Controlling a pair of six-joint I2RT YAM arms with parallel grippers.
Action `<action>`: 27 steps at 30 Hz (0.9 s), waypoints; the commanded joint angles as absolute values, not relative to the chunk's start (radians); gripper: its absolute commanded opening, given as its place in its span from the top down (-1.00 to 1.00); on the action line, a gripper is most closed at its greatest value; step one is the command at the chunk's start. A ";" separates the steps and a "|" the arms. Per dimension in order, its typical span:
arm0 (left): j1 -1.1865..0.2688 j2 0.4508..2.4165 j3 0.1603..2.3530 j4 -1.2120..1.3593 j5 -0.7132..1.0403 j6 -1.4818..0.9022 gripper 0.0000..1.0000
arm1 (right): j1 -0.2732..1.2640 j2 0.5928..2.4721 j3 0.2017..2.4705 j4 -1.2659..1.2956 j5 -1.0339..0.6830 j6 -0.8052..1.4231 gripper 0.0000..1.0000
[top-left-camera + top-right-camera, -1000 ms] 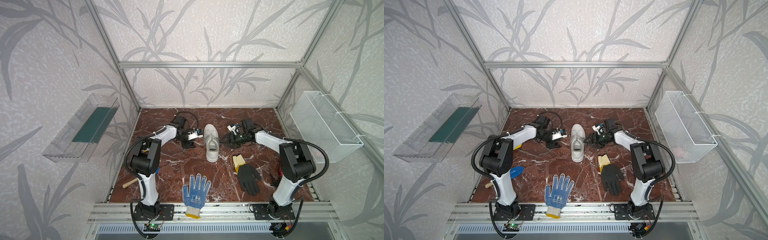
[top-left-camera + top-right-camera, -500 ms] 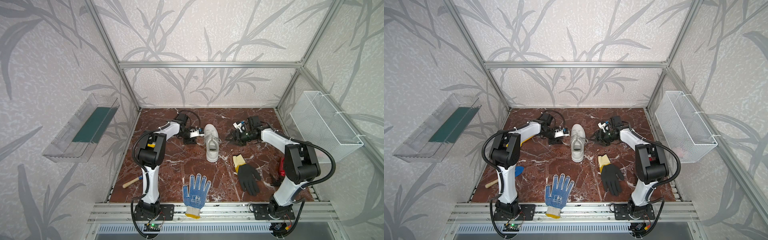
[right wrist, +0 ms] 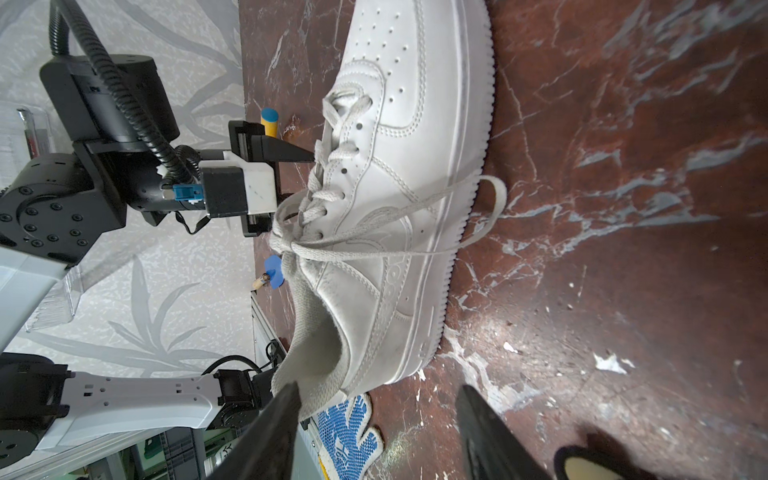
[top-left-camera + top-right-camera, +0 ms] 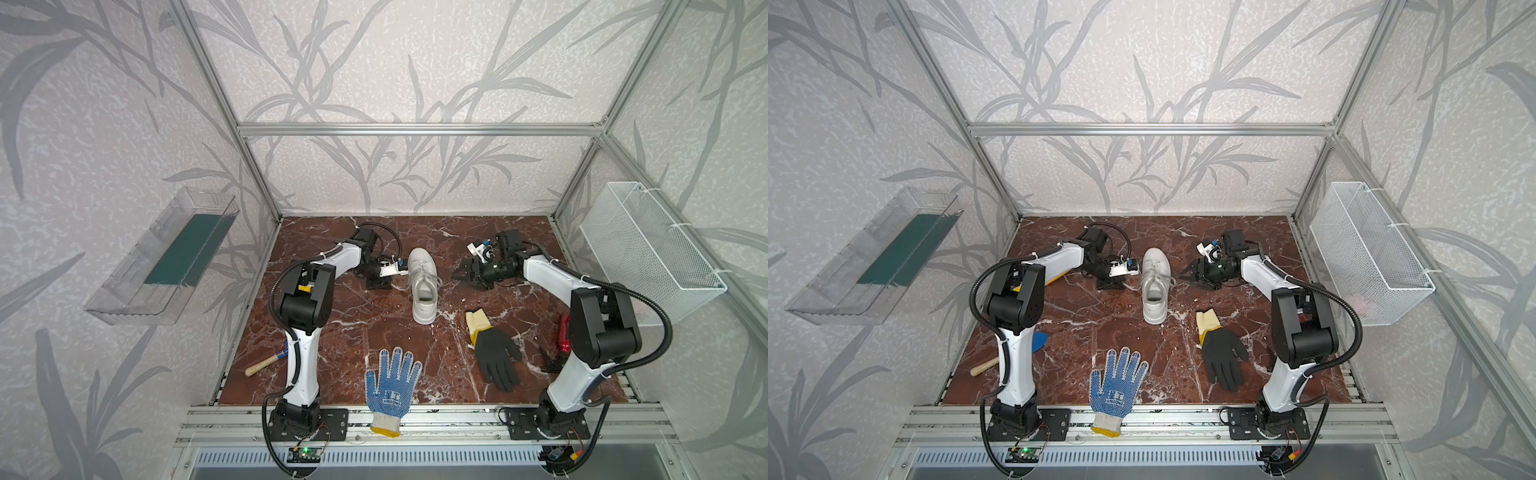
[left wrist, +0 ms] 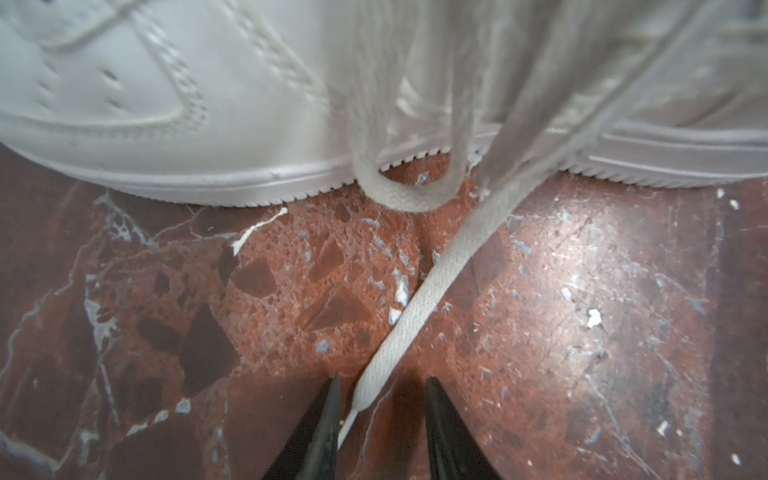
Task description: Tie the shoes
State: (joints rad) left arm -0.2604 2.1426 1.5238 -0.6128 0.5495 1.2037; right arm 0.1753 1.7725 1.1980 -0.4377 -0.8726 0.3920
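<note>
Table: glossy red-brown veined marble tabletop (image 4: 365,324), hard and slick.
Shoe: white leather low-top sneaker (image 4: 423,286), mid-table toward the back, between my arms.
Right: right gripper (image 3: 378,388) spread wide, empty, beside the shoe.
Left: left gripper (image 5: 382,380) narrowed, not pinching; flat woven white lace (image 5: 419,299) lies between.
Grip: I should close across its flat face; it's limp.

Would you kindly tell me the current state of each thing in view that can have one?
sneaker, upright on its sole, laces hanging loose down both sides.
left gripper, open, straddling one lace, not clamped.
right gripper, open, empty, apart from the sneaker.
blue-dotted glove, lying flat, cuff over the front rail.
black glove, lying flat on the table.
</note>
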 commanded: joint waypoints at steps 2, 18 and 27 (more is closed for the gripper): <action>-0.259 2.170 1.549 -0.621 0.534 1.223 0.31 | 0.170 1.760 1.229 -0.466 -0.888 0.376 -0.22; -0.285 2.094 1.441 -0.531 0.487 1.206 1.00 | 0.173 1.736 1.302 -0.522 -0.842 0.274 -0.21; -0.285 1.946 1.329 -0.463 0.556 1.134 1.00 | 0.270 1.799 1.520 -0.663 -0.650 0.028 -0.15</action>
